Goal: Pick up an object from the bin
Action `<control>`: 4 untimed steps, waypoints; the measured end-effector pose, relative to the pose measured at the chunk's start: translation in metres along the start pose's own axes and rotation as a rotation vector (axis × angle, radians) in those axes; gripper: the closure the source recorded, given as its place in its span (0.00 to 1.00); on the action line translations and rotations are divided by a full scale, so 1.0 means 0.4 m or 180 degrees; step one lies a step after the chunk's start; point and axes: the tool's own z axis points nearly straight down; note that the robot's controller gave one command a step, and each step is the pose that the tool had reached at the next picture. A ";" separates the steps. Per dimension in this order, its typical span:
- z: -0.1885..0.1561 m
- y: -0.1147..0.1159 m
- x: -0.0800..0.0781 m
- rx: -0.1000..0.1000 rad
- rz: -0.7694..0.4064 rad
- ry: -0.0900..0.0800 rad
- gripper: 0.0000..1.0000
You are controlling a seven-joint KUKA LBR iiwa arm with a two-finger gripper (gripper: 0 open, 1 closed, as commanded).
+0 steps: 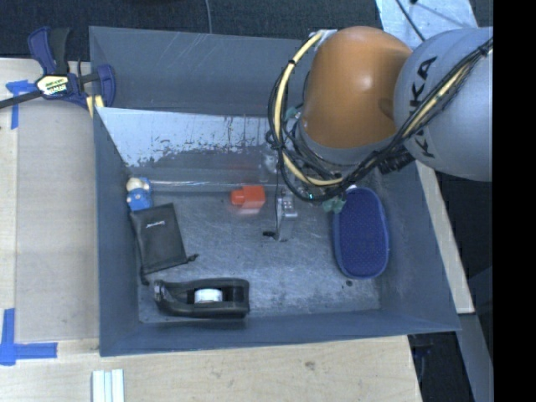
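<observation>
A small orange-red block lies on the bin's floor just above the middle of the frame. It rests against a long clear plastic tube that runs sideways along the foot of the back wall, with a blue and yellow cap at its left end.

Just right of the block and apart from it, the end effector hangs over bare floor. Whether it is spread or pressed together cannot be told.

Further right, near the bin's right wall, lies a dark blue oval pad with a dimpled face, its long side running up and down the frame. To the left of centre sits a flat black pouch, slightly tilted, with a line of pale lettering near its top that is too small to read. Below it, along the front wall at lower left of centre, lies a black tape dispenser holding a white roll.

The grey metal bin has sloping walls. Its pale back wall is scuffed with dark scratches, and its floor is speckled. The bin rests on a light wooden tabletop at the left of the frame.

The grey robot arm comes in from the upper right and bends down into the bin. Black letters on it read "KUKA", partly hidden by cabling. A rounded orange cover caps the wrist, and yellow and black cables loop around it.
</observation>
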 end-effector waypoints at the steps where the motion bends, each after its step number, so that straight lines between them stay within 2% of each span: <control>1: 0.242 0.103 -0.097 -0.0002 0.0170 -0.0005 0.00; 2: 0.320 0.323 -0.097 -0.0017 0.0477 -0.0020 0.00; 3: 0.368 0.321 -0.125 -0.0008 -0.0097 -0.0034 0.00; 4: 0.366 0.320 -0.127 -0.0008 -0.0092 -0.0039 1.00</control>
